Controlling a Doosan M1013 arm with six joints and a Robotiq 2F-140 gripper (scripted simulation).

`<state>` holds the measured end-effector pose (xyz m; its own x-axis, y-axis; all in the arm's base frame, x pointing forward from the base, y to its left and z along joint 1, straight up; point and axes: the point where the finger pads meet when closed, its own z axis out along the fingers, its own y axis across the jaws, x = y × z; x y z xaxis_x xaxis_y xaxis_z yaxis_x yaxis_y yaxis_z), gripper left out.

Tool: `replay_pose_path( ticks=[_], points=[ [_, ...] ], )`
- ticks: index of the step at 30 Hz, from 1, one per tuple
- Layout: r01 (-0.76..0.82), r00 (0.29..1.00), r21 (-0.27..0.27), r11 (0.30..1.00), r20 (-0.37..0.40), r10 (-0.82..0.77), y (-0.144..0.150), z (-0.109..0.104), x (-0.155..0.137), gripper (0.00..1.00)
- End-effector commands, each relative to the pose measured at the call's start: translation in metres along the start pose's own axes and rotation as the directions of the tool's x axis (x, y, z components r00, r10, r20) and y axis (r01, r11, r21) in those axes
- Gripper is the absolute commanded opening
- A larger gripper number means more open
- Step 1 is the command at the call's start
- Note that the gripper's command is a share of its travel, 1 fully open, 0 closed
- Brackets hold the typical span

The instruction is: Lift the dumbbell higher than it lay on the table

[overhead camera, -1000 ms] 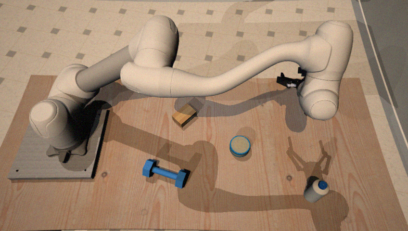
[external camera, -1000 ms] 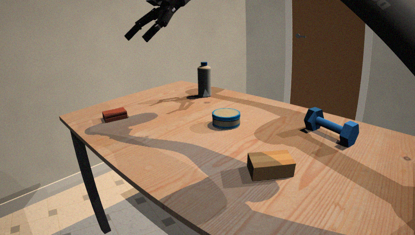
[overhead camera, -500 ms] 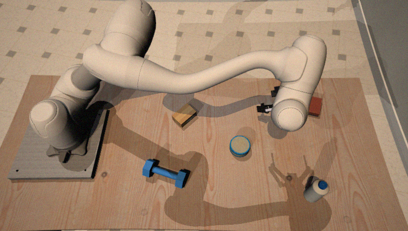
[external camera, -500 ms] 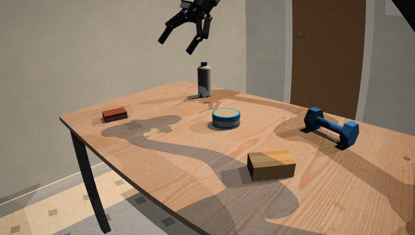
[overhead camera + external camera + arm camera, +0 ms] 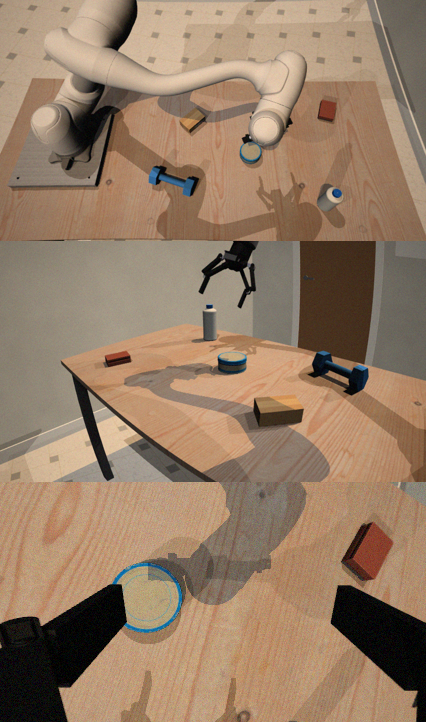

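I'm seeing a blue hex-ended dumbbell (image 5: 173,180), blue-rimmed tan round tin (image 5: 250,152), rust-red block (image 5: 327,110), grainy light-wood table (image 5: 227,191), cream arm (image 5: 167,77)

the dumbbell (image 5: 173,180) is blue, with a round bar between two blocky, faceted heads. it lies flat on the table, both heads down, bar level, untouched.

- A wooden worktop (image 5: 191,419) on dark legs is seen carrying everything.
- A blue dumbbell (image 5: 172,179) is laid flat near the front edge, as seen from above.
- A tan block (image 5: 192,119) is set near the middle.
- A round blue-rimmed tin (image 5: 250,152) is placed right of centre.
- A red-brown block (image 5: 327,110) is found near the far right.
- A white bottle (image 5: 329,199) with a blue cap is stood upright at the front right.
- A grey base plate (image 5: 20,174) is laid at the left end.
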<state>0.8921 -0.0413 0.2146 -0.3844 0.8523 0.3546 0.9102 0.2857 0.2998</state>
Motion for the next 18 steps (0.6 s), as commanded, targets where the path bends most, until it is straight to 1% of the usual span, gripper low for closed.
replay_pose_path(
  ticks=[1,11,13,14,16,18],
  points=[
    [0.075,0.996,0.021,0.997,0.046,-0.076,-0.04,-0.007,-0.009,1.0],
    [0.252,0.957,0.127,0.959,0.113,-0.266,-0.141,-0.017,-0.022,1.0],
    [0.252,0.957,0.127,0.959,0.113,-0.266,-0.141,-0.017,-0.022,1.0],
    [0.301,0.939,0.161,0.94,0.123,-0.322,-0.171,-0.02,-0.024,1.0],
    [0.323,0.929,0.177,0.93,0.126,-0.347,-0.185,-0.021,-0.024,1.0],
    [0.358,0.913,0.203,0.911,0.128,-0.387,-0.206,-0.023,-0.025,1.0]
  ],
)
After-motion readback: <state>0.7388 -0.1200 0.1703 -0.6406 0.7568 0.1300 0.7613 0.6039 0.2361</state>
